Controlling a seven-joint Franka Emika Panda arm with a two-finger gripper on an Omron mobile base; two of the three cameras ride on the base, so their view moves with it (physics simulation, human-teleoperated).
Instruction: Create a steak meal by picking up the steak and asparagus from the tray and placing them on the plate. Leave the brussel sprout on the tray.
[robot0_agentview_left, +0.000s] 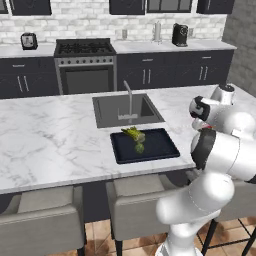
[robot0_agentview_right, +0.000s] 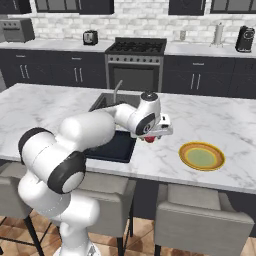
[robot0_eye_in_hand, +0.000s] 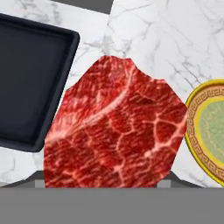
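The red steak (robot0_eye_in_hand: 116, 127) hangs under my gripper (robot0_agentview_right: 150, 136), which is shut on it above the marble counter, between the black tray (robot0_agentview_right: 112, 149) and the plate (robot0_agentview_right: 202, 156). In the hand view the steak covers my fingertips, with the tray's corner (robot0_eye_in_hand: 30, 83) to its left and the orange-rimmed plate (robot0_eye_in_hand: 210, 127) to its right. The asparagus (robot0_agentview_left: 132, 133) lies on the tray (robot0_agentview_left: 165, 145) near its far edge. The small green brussel sprout (robot0_agentview_left: 139, 148) sits just in front of it.
A grey sink basin (robot0_agentview_left: 107, 112) with a faucet (robot0_agentview_left: 130, 97) lies right behind the tray. Stools (robot0_agentview_right: 200, 210) stand along the counter's near edge. A stove (robot0_agentview_left: 84, 62) and dark cabinets line the back wall.
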